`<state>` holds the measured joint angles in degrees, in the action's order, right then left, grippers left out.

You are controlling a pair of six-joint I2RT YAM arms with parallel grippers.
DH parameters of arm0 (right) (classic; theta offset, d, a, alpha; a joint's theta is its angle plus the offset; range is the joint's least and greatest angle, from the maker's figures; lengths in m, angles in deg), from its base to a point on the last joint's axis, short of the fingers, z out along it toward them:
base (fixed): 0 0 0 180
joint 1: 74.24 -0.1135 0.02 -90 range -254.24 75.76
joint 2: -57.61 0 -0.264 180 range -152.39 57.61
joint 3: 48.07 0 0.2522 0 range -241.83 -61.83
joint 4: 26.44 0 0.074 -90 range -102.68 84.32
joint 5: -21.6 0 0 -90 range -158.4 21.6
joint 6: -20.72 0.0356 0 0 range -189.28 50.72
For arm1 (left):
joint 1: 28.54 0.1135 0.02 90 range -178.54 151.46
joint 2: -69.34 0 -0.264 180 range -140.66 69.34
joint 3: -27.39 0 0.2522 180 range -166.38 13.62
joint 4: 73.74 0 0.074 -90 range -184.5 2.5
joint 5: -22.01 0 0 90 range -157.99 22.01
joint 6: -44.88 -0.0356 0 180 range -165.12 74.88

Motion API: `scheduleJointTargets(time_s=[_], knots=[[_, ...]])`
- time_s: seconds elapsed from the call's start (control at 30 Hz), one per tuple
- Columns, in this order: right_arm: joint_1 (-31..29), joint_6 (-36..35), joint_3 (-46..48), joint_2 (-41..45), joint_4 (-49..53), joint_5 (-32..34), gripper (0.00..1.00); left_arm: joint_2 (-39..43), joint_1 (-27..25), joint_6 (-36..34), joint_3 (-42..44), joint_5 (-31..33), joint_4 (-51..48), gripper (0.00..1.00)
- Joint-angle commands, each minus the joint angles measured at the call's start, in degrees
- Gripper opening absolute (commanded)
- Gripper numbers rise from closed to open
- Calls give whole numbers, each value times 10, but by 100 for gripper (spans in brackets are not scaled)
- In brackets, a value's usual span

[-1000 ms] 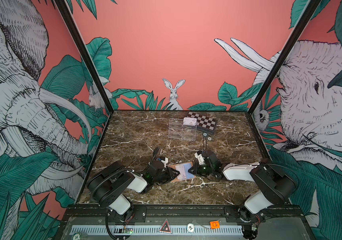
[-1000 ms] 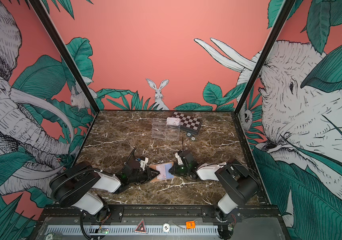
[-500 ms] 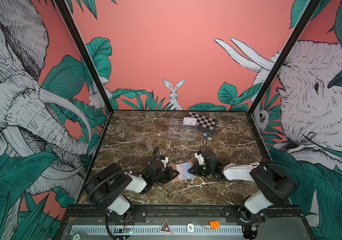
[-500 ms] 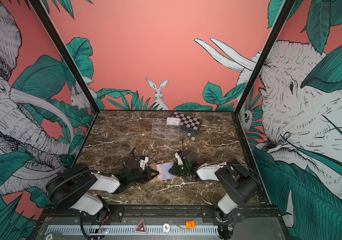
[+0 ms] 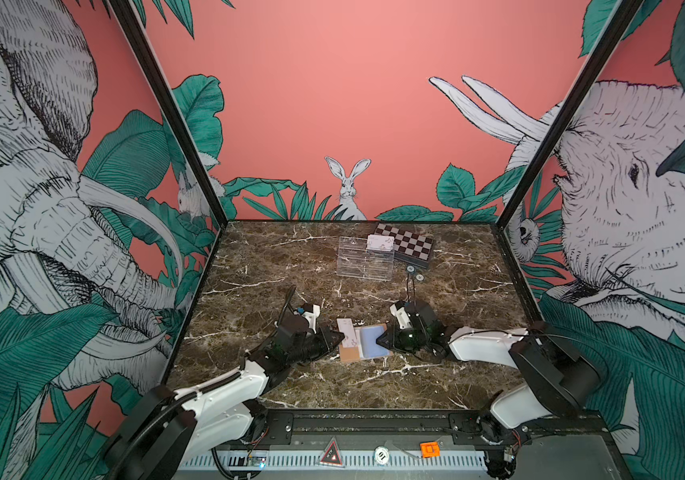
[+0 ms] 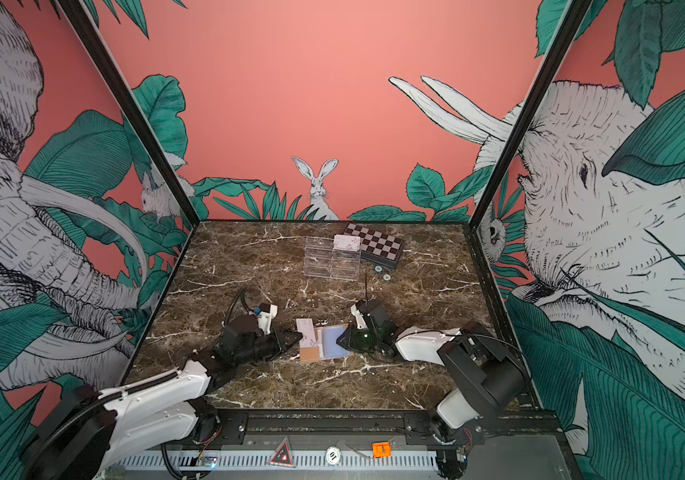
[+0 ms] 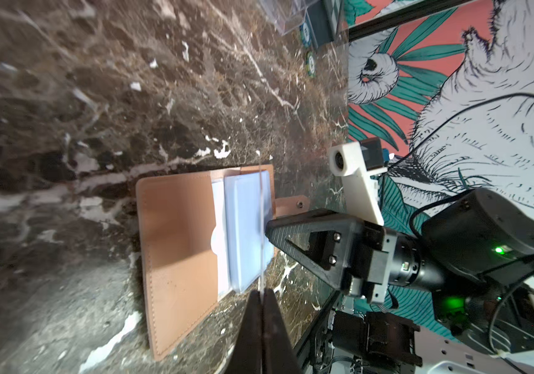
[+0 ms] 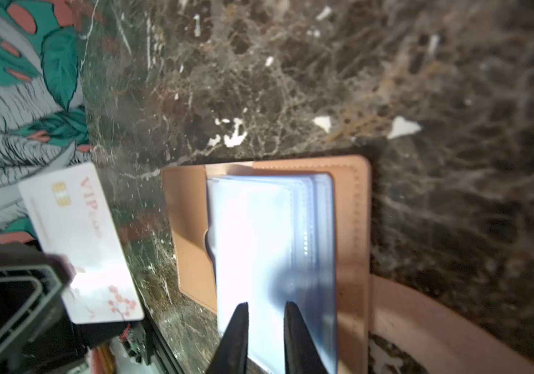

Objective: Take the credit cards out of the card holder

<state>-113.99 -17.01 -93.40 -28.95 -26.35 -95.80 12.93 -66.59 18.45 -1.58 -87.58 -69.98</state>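
One card holder (image 5: 369, 348) open flat on counter (image 5: 332, 386), front centre. Two cards out: credit card (image 8: 81, 243) clamped in closed left jaws at holder's left side; second credit card (image 5: 380, 243) atop one acrylic tray (image 5: 363, 266), rear. Right jaws slightly parted, empty, tips on blue sleeves (image 8: 259, 243).

Both arms (image 5: 224, 384) wear glossy white shells (image 5: 482, 348) between bulky black joint housings (image 5: 556, 376), with black cables (image 6: 236, 300) looping off them. Each wrist carries a white camera block (image 7: 356, 181) (round lens at its end) and black truss-like triangular fingers (image 7: 311, 238) fastened by silver screws (image 7: 334, 237).
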Motion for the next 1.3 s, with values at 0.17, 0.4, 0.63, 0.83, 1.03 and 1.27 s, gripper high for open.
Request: scheduleJointTargets(time_s=[0.17,0.4,0.63,0.83,1.03,1.27], knots=[[0,-39,-77,89,86,50,61,54,13,-10,-54,11,-79,0],[61,-90,-126,148,172,43,74,-6,13,17,-98,-11,1,0],[146,-74,-151,157,128,-41,77,-117,13,76,-151,-59,141,0],[189,-35,-158,148,58,-97,82,-187,13,119,-216,-101,218,0],[198,10,-148,130,-28,-140,84,-219,12,141,-246,-119,254,0],[199,60,-134,108,-116,-165,85,-242,9,155,-252,-123,280,0]])
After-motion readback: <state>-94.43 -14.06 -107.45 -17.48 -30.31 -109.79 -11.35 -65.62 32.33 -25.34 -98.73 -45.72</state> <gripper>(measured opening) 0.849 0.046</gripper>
